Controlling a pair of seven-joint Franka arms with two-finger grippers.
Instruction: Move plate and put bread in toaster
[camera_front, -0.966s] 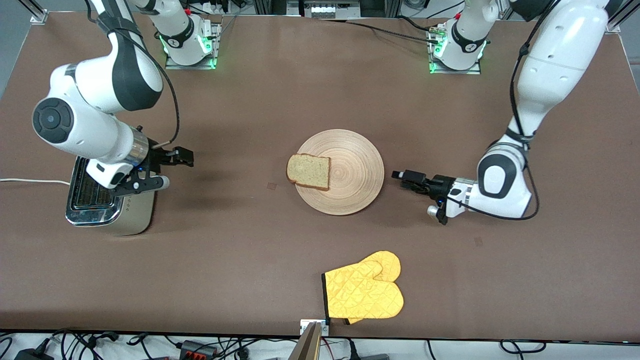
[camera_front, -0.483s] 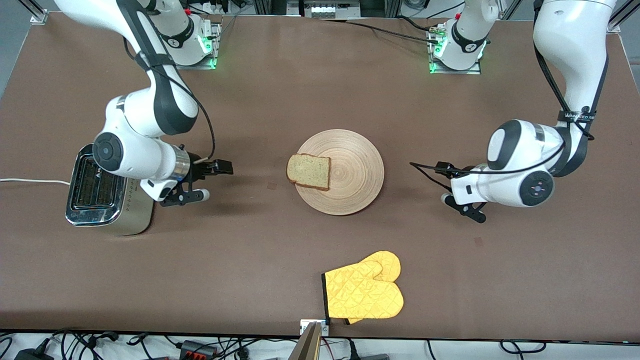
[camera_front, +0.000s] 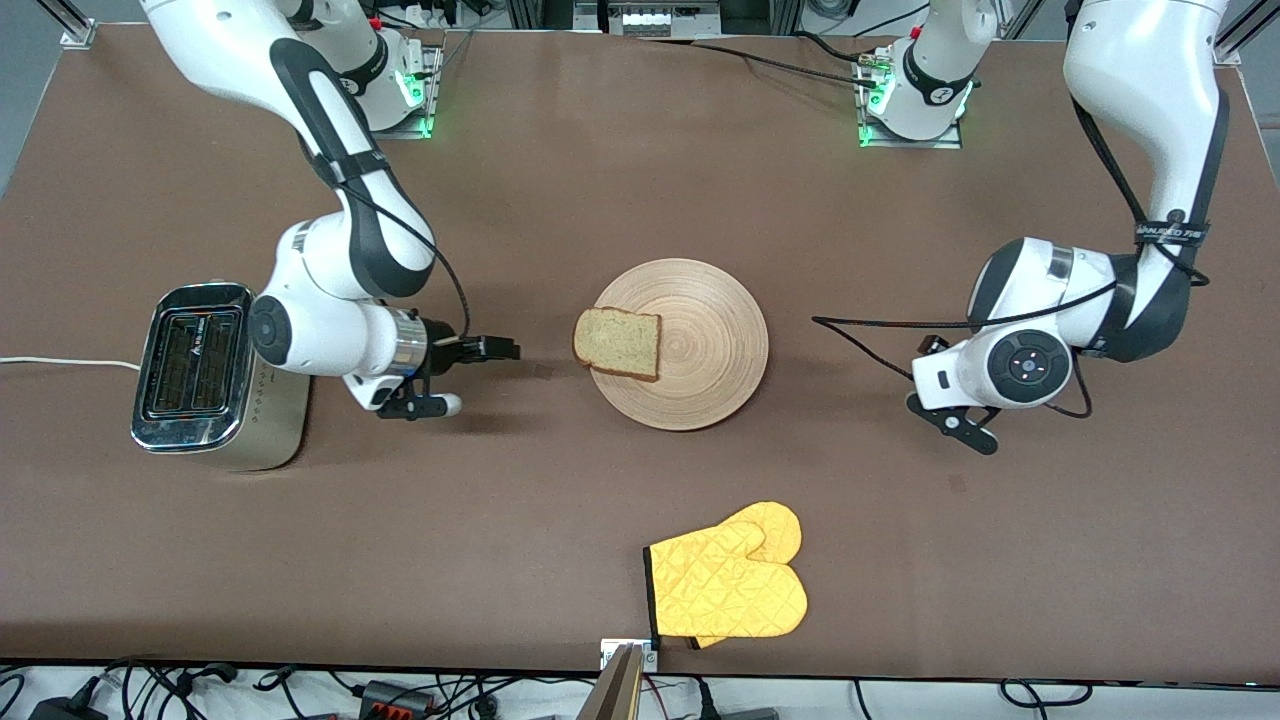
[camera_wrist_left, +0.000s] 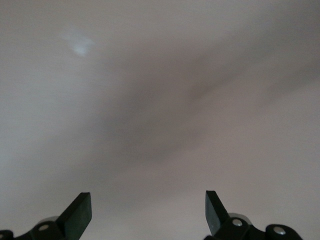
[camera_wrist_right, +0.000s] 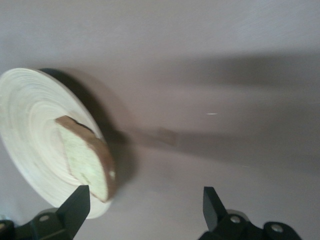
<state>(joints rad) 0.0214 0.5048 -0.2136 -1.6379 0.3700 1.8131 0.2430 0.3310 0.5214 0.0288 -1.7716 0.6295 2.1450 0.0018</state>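
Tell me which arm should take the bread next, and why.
Probably the right. The right gripper hangs with open jaws beside the bread, which overhangs the plate edge on that side, and the toaster stands at that arm's end. The left gripper is farther away, over bare table.

Round pale wood plate (camera_front: 690, 345) sits flat mid-desk, ring grain showing. My target, the bread slice (camera_front: 618, 343), tan with dark crust, lies flat on its rim toward the right arm's end, overhanging slightly. Chrome-topped two-slot toaster (camera_front: 200, 375) stands upright at that end, slots empty.
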